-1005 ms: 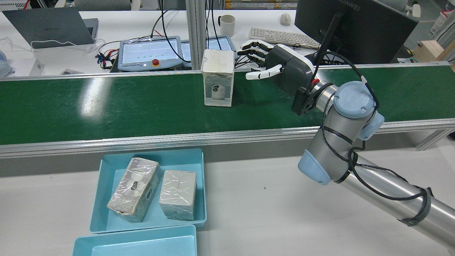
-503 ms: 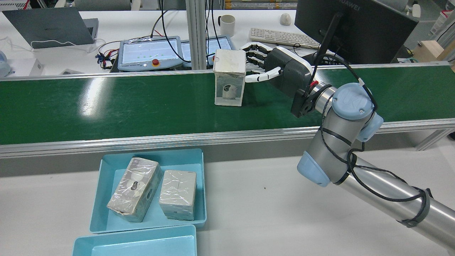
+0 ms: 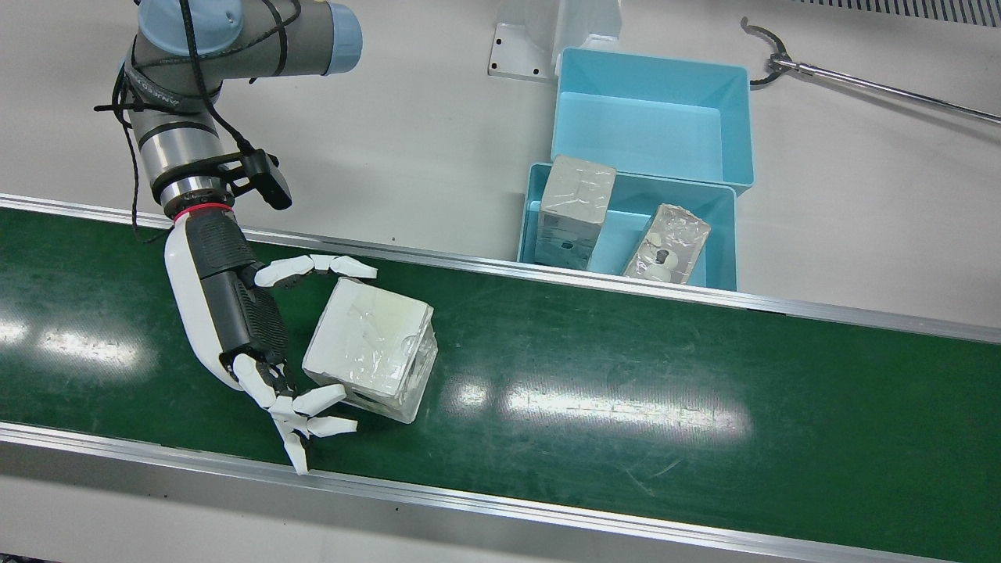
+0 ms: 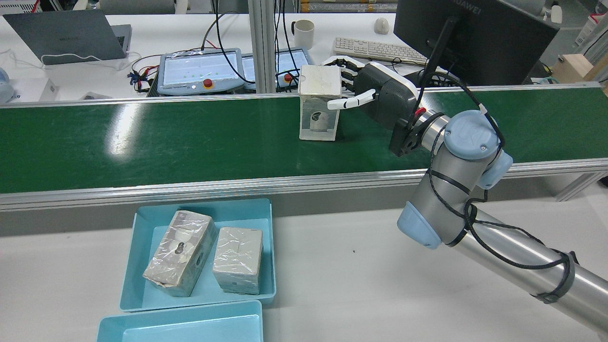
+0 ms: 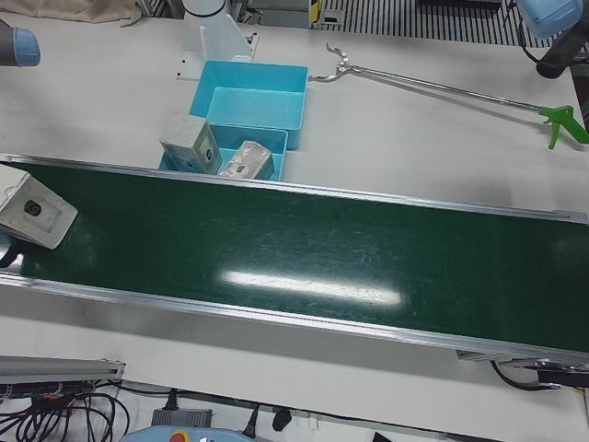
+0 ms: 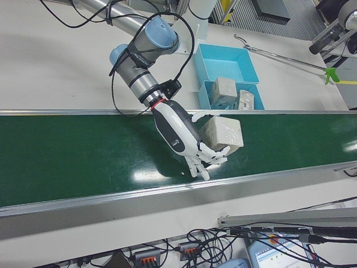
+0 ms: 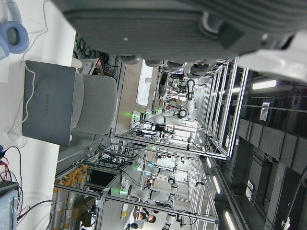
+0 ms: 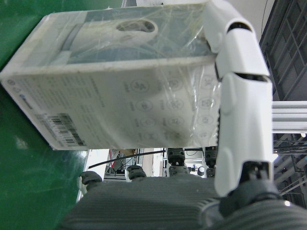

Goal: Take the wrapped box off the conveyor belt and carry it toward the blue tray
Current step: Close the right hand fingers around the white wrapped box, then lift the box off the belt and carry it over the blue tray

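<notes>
In the left-front view the box [image 5: 33,210] is cut by the left edge, and the right hand beside it is out of frame. In the rear view the box [image 4: 319,102] hides part of the right hand's fingers [image 4: 350,101]. The left hand [image 7: 182,28] shows only as a blurred dark underside; its fingers cannot be told.

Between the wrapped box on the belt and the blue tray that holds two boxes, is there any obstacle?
Nothing visible blocks the way. Between the wrapped box, framed by the right robot hand, and the blue tray lie only bare green belt and its metal side rail.
</notes>
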